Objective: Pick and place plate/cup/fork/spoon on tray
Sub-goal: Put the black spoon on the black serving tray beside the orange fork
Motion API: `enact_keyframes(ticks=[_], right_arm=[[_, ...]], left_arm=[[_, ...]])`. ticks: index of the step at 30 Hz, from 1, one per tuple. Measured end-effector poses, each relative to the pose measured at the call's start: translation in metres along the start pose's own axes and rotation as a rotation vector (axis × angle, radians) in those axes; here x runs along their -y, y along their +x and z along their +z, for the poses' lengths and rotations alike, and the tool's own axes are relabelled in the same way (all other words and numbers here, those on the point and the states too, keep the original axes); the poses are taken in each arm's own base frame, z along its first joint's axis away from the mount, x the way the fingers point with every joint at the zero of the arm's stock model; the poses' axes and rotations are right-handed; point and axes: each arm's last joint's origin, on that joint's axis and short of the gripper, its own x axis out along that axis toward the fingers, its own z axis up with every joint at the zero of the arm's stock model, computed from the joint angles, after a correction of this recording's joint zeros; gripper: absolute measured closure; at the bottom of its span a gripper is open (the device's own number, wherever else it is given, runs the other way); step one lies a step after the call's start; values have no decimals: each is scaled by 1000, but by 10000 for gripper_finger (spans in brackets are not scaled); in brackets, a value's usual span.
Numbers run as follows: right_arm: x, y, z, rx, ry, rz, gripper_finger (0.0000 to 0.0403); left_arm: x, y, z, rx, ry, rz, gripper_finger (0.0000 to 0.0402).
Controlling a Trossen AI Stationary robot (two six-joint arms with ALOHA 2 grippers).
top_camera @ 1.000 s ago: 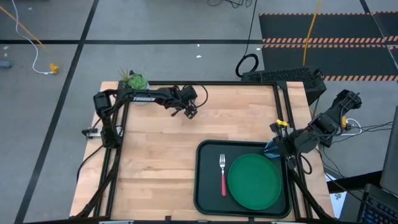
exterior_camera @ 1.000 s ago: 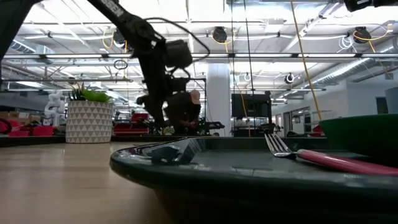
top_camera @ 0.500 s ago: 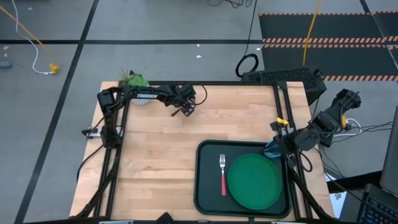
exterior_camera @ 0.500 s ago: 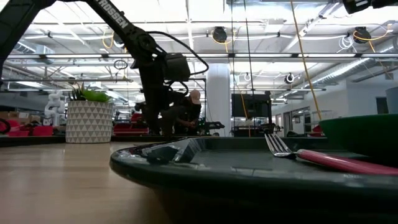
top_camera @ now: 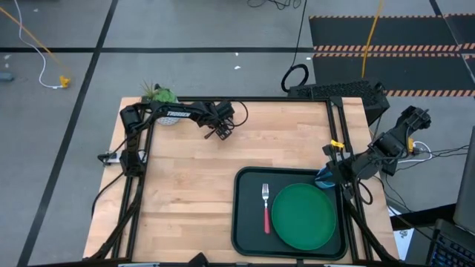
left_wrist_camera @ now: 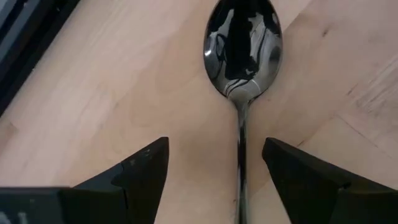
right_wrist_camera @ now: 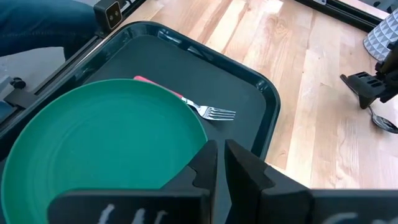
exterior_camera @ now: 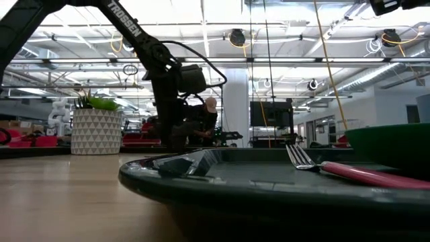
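The metal spoon point(left_wrist_camera: 244, 46) lies flat on the wooden table at the far left, and also shows in the right wrist view point(right_wrist_camera: 382, 121). My left gripper point(left_wrist_camera: 216, 149) is open low over it point(top_camera: 220, 132), one finger on each side of the handle point(left_wrist_camera: 241, 168), without touching. The green plate point(top_camera: 303, 216) and the red-handled fork point(top_camera: 266, 209) lie on the dark tray point(top_camera: 245, 222). My right gripper point(right_wrist_camera: 221, 165) is shut and empty above the tray's far right corner point(top_camera: 327, 176). A small blue patch point(top_camera: 323, 176) shows beside it; I cannot tell whether it is the cup.
A white pot with a green plant point(top_camera: 162, 100) stands at the table's far left corner, just behind my left arm. Black frame rails point(top_camera: 133, 200) run along the table's sides. Bare wood lies between the spoon and the tray.
My left gripper has gone down toward the table and a little toward its left edge, coming low over the spoon. The spoon, plate, fork and tray have stayed put.
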Motion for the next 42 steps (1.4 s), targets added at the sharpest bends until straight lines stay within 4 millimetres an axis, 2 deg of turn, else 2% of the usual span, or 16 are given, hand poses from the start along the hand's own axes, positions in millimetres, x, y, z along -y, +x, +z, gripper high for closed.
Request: enact_keyframes(ticks=[4, 11, 12, 17, 24, 31, 36, 42], right_arm=[[0, 0, 0, 0, -1, 0, 381], [0, 0, 0, 0, -16, 0, 381], [0, 0, 0, 0, -16, 0, 381], [0, 0, 0, 0, -9, 0, 381], [-2, 7, -8, -29, -26, 0, 381], [-3, 12, -13, -52, -74, 1, 381], [-3, 12, -13, -52, -104, 2, 381], [-3, 12, -13, -54, -110, 3, 381]], left_arm=[[3, 0, 0, 0, -11, -19, 200], [16, -2, -2, 10, -81, -23, 371], [17, -4, -2, 16, -102, -21, 384], [30, -23, -5, 30, -173, -54, 386], [60, -78, -10, 130, -273, -138, 396], [106, -119, -30, 192, -383, -243, 398], [147, -149, -45, 203, -466, -327, 399], [201, -193, -60, 332, -531, -406, 400]])
